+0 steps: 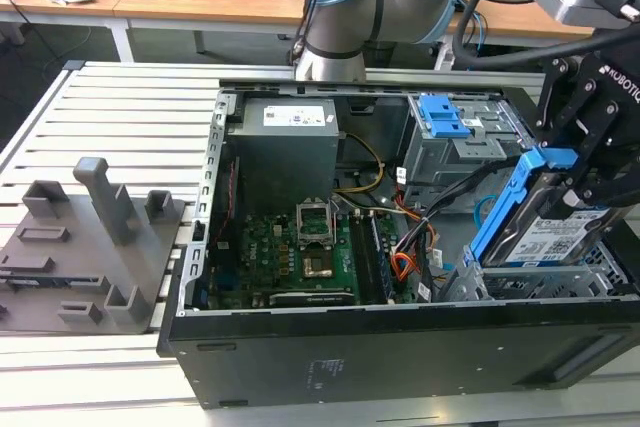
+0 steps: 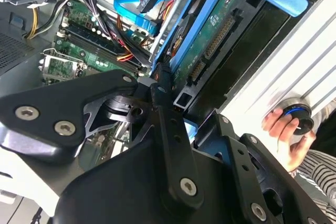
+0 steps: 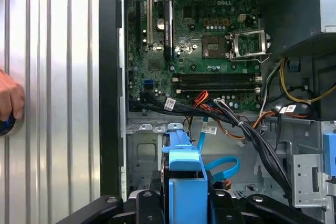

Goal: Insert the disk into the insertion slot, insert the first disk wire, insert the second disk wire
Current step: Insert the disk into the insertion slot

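Gripper (image 2: 181, 98) grips the disk (image 2: 212, 35); hand (image 2: 278, 127) on knob (image 2: 297, 117)

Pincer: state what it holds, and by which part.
The pincer holds the disk by the upper end of its blue carrier, with the disk tilted over the insertion slot.

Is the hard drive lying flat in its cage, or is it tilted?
Tilted: the claw holds the hard drive with its blue end raised above the grey cage.
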Controlling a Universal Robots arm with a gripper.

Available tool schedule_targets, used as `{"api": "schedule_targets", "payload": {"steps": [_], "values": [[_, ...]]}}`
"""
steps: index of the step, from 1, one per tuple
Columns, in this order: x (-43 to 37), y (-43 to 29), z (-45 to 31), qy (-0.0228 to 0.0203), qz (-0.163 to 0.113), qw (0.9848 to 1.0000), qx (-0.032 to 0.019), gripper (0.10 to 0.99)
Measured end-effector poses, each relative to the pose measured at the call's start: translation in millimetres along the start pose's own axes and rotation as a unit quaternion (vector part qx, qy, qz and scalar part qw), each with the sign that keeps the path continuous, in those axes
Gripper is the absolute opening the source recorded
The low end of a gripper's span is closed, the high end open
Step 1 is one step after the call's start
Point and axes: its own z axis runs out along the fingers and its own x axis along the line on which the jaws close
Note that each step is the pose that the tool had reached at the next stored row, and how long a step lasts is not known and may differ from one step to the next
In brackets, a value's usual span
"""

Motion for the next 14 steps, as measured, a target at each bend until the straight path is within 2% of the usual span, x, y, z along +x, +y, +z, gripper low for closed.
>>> {"api": "schedule_targets", "payload": {"steps": [14], "values": [[-0.1,-0.9,17.7,-0.0001,0.000,1.0000,0.0000,0.365]]}}
